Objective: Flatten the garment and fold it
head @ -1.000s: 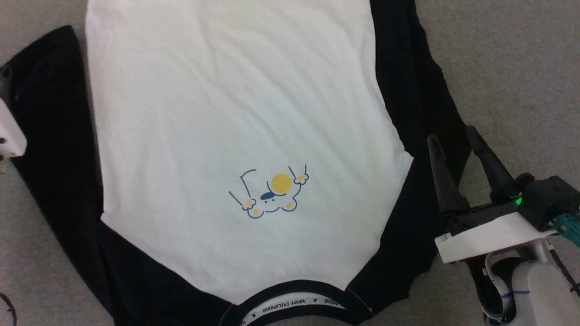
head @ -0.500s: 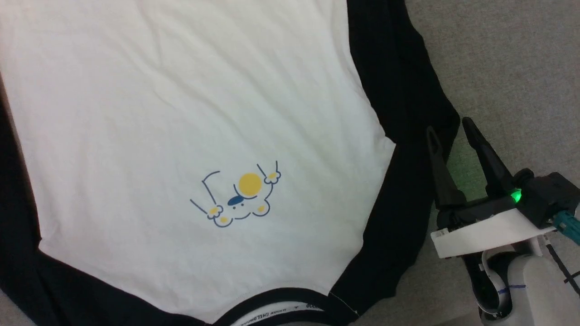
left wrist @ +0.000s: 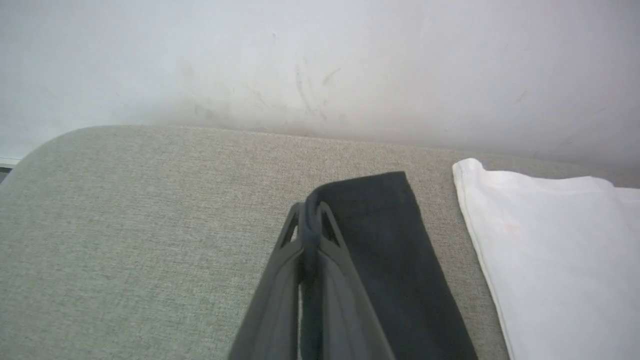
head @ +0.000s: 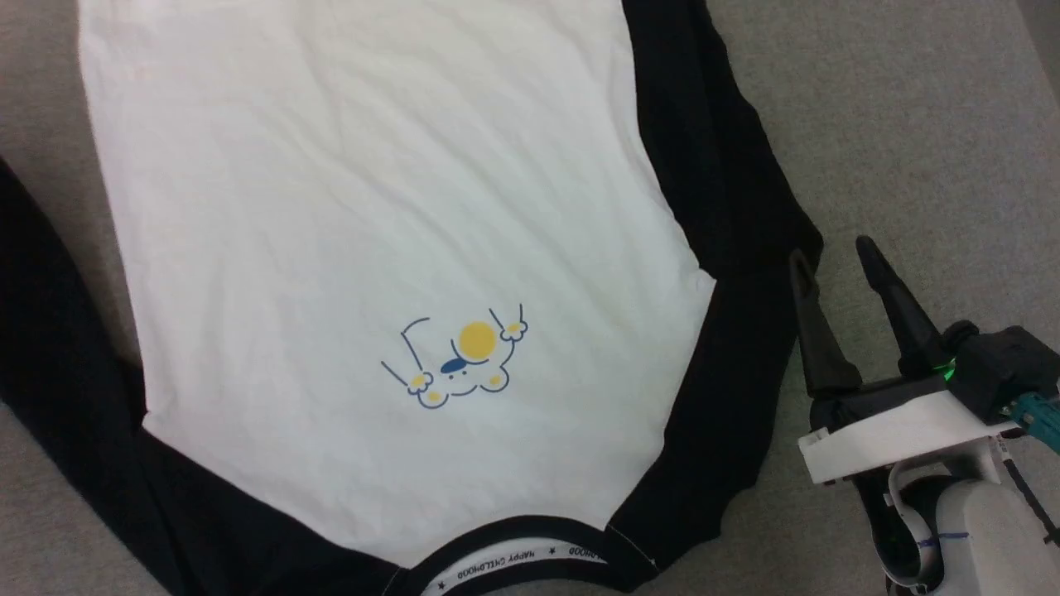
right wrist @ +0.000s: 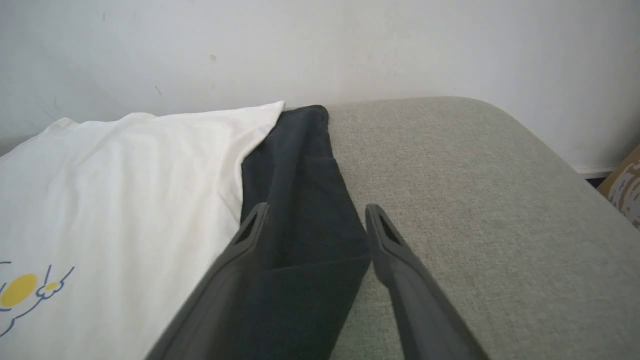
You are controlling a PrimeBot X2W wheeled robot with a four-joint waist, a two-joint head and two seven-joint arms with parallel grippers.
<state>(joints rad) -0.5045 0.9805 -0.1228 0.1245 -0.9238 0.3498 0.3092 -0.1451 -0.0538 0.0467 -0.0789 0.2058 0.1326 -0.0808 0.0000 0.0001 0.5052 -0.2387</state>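
Currently: grey upholstered surface (head: 911, 124); garment (head: 373, 207) spread flat on it, chest graphic up, collar at 6 o'clock in head view. Left gripper (left wrist: 310, 215) pinched tight on left sleeve (left wrist: 390, 250) edge. Right gripper (head: 832, 252) at 4 o'clock, spread wide, empty.

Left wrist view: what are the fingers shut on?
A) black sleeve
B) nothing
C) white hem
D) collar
A: the left fingers are pressed together with a fold of the black sleeve pinched at their tips, while the white body lies apart to the side.
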